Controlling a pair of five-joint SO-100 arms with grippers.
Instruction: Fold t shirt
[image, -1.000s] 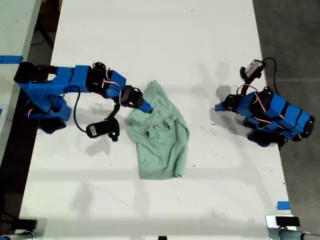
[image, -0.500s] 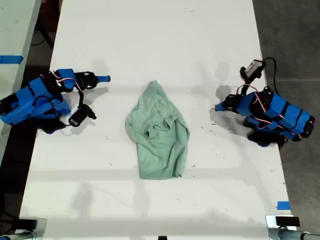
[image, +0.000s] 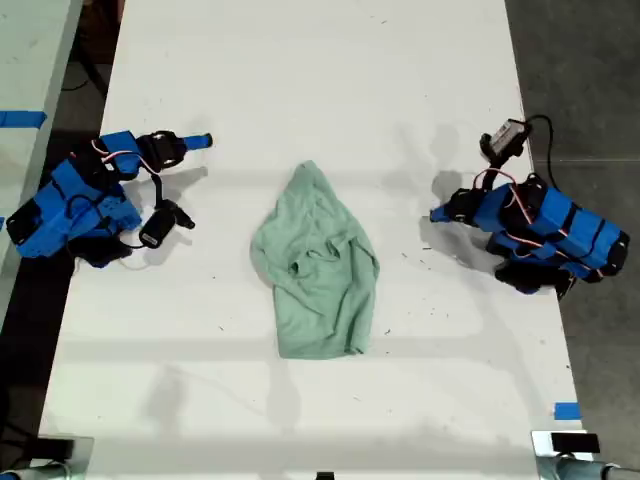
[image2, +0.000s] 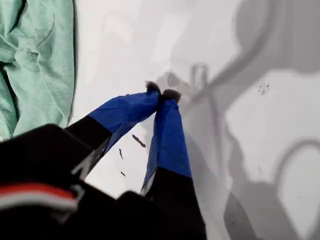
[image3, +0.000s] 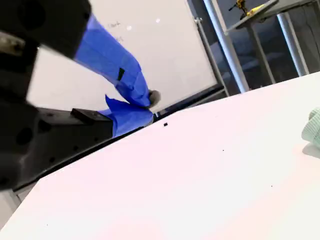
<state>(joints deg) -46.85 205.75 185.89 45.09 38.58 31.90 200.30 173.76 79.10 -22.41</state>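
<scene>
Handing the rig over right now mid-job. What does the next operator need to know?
My first tool: shut, empty, tips down over the bare white table beside the shirt.
My second tool: looks shut, empty, well clear of the shirt, pointing along the table.
The pale mint-green cloth t shirt lies mid-table between the two arms, touched by neither.
Done: the shirt is bunched into a narrow, wrinkled shape, wider at the exterior view's bottom.
Left: it does not look neatly folded, so it probably needs flattening and another fold.
</scene>
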